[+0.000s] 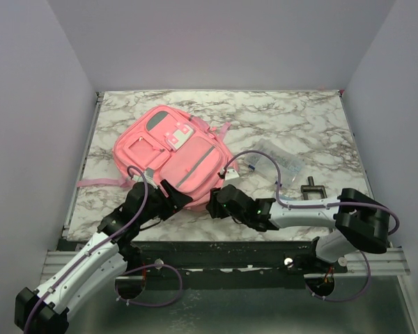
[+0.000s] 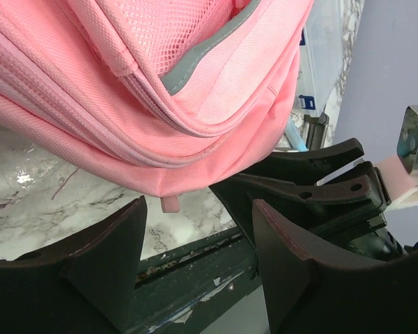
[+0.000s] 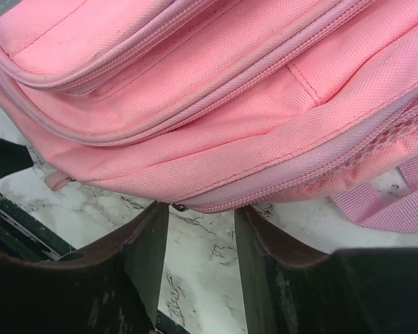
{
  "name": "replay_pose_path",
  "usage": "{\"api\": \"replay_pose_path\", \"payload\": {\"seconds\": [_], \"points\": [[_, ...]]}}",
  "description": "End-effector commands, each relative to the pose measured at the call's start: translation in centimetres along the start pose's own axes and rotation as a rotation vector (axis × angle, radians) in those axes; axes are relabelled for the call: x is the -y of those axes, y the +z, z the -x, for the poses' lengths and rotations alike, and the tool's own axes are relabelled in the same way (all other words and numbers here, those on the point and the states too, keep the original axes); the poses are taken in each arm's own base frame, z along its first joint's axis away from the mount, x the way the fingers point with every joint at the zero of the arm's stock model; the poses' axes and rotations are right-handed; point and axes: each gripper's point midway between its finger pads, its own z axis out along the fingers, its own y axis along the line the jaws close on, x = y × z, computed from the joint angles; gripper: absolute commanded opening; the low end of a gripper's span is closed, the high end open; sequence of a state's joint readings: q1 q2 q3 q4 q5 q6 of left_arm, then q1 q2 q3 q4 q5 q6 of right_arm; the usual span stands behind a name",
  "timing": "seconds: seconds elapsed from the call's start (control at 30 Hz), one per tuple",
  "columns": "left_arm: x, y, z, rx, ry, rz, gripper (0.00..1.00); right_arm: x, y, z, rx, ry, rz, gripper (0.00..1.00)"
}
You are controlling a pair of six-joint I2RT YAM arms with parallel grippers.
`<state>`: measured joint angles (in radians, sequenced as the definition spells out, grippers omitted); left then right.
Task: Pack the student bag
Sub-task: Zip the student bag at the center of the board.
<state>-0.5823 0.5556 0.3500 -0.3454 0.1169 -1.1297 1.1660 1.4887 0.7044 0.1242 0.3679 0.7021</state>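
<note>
Student bag [image 1: 173,156]: flat on your tabletop [image 1: 299,118].
Left jaws: apart, empty, at its near edge.
Right jaws: likewise apart, empty.

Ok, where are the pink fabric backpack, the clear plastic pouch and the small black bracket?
pink fabric backpack [image 1: 145,148]: top view, front pocket.
clear plastic pouch [image 1: 275,158]: top view, its middle.
small black bracket [image 1: 311,189]: top view, its crossbar.

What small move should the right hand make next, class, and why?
Probably ease the right hand forward and close on the near edge of the student bag: its fingers stand open right at that seam, holding nothing.
</note>
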Motion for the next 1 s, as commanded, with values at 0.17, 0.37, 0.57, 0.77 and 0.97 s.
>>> {"api": "replay_pose_path", "payload": {"seconds": [0.17,0.37,0.57,0.77,0.97], "points": [[-1.7,0.6,-0.4,0.001,-0.085,0.06,0.64,-1.9,1.1,2.0,0.135,-0.013,-0.01,0.45],[-1.7,1.4,-0.5,-0.007,-0.162,0.062,0.64,-2.6,2.0,1.4,0.155,-0.04,-0.052,0.45],[-2.3,2.8,-0.2,0.015,-0.171,0.072,0.64,-0.4,1.9,2.1,0.215,-0.043,-0.16,0.2],[-3.1,4.4,2.0,0.067,-0.102,0.142,0.58,-0.7,0.4,1.8,0.163,-0.123,-0.102,0.01],[-5.8,4.5,5.6,0.13,-0.018,0.261,0.13,-1.1,-1.5,-0.7,0.002,-0.249,0.005,0.01]]}}
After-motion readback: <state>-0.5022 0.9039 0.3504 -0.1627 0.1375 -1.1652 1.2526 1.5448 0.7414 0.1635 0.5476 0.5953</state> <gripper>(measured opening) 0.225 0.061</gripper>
